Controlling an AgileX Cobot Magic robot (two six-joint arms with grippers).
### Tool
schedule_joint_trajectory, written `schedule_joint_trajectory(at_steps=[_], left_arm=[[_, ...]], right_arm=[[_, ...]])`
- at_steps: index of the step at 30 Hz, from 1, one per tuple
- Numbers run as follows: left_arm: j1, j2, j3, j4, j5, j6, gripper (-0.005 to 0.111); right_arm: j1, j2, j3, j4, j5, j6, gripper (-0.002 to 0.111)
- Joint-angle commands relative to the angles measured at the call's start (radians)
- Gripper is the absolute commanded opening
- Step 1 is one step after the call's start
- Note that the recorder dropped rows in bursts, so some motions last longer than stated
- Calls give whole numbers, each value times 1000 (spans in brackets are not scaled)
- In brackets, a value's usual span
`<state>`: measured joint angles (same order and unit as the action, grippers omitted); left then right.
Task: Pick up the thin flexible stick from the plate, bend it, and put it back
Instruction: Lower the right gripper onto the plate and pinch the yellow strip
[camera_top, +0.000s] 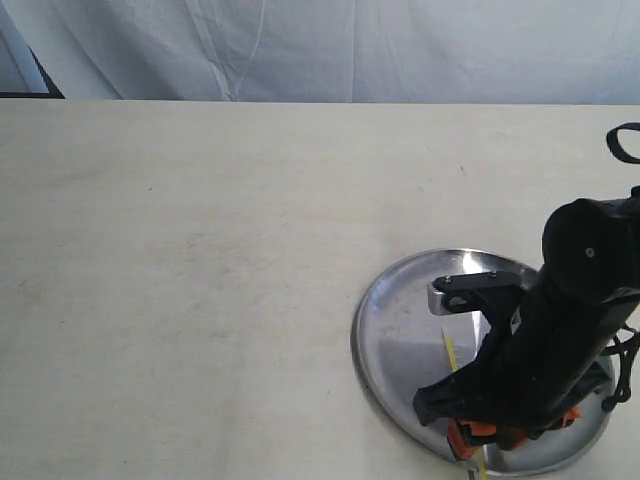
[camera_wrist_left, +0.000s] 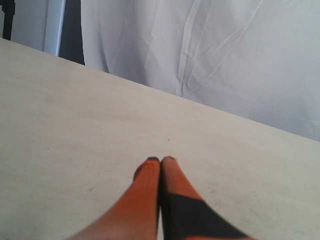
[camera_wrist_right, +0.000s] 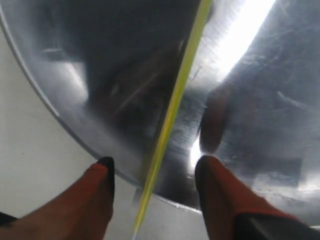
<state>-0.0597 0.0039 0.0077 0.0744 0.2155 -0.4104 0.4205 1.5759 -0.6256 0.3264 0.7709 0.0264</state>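
**Right wrist view: yellow strand between parted orange fingers at the plate's edge**

A very thin, straight yellow flexible stick (camera_wrist_right: 172, 115) lay across the round, shiny silver metal plate (camera_wrist_right: 75, 50). It crossed the shallow rim, and its pale end stuck out a little way over the table. A bright streak of reflected light ran over the metal beside it. The right gripper (camera_wrist_right: 154, 165) straddled the strand just where it crossed the rim. Its two orange fingers (camera_wrist_right: 102, 190) stood apart, one on each side, with a clear gap between each of them and the stick, so nothing was gripped.

From the exterior camera, the same stick (camera_top: 450, 352) showed as a short yellow line on the plate (camera_top: 400, 290), vanishing under the arm. The black right arm leaned in from the right edge of that view and sloped down over the plate. The right gripper (camera_top: 478, 436) was low at the plate's near rim. The plate sat on a pale, cream-coloured table (camera_top: 200, 250), with a white cloth backdrop (camera_top: 350, 50) hanging behind.

Well away from the plate, the left gripper (camera_wrist_left: 160, 160) hung over bare tabletop, its orange fingertips pressed together and holding nothing.
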Motion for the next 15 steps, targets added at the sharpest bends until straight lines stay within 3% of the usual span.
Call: schedule_joint_trajectory(at_steps=[1,10,15], left_arm=[[-3,-4,-8,-4,-9,4,0],[-3,-4,-8,-4,-9,4,0],[-3,-4,-8,-4,-9,4,0]], right_arm=[[1,38,6,-2,-33,-8,50],[1,111,6,0,-44,-8,47],[1,118,6,-9,-53,-36,13]])
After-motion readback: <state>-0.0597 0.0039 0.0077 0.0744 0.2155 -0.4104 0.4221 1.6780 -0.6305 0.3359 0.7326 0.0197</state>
